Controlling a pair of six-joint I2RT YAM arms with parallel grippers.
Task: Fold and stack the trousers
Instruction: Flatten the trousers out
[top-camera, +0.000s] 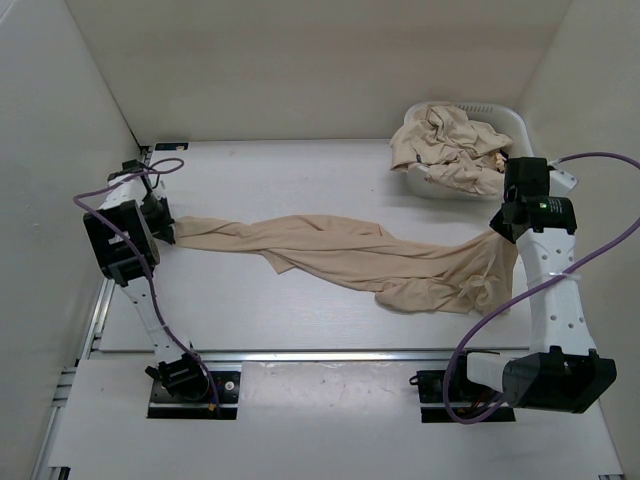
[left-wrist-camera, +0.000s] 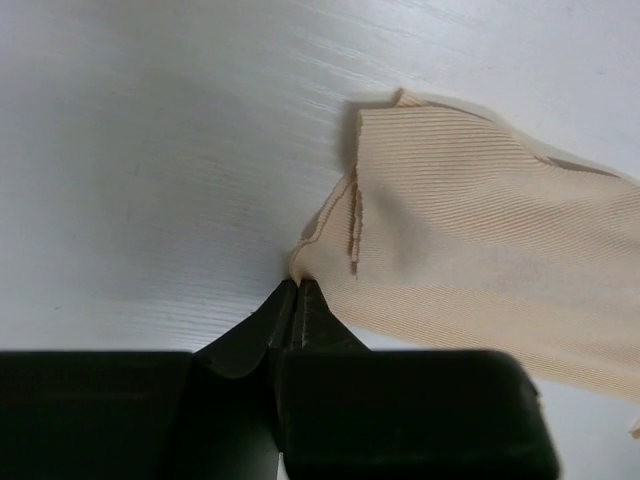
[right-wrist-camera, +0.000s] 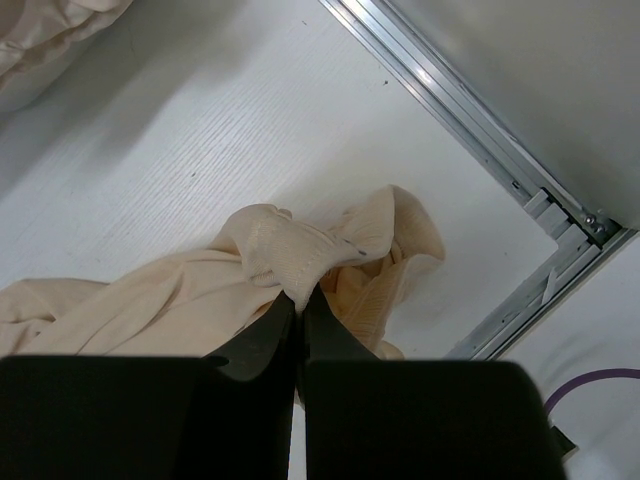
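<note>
**Beige trousers pinned at both ends**

You have 1 pair of trousers (top-camera: 340, 258) stretched across the table (top-camera: 300, 180), so its length lies open for folding. Your left gripper (left-wrist-camera: 298, 285) is clamped on a hem corner; your right gripper (right-wrist-camera: 298, 300) pinches the bunched opposite end. More wait in the basket (top-camera: 512, 122).

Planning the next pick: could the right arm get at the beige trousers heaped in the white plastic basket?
Probably not yet: the right gripper is shut on the spread trousers; the basket lies close beyond.

Ribbed matt beige cloth trousers (top-camera: 350, 255), matt white grained table (top-camera: 300, 180), black plastic tools.
</note>
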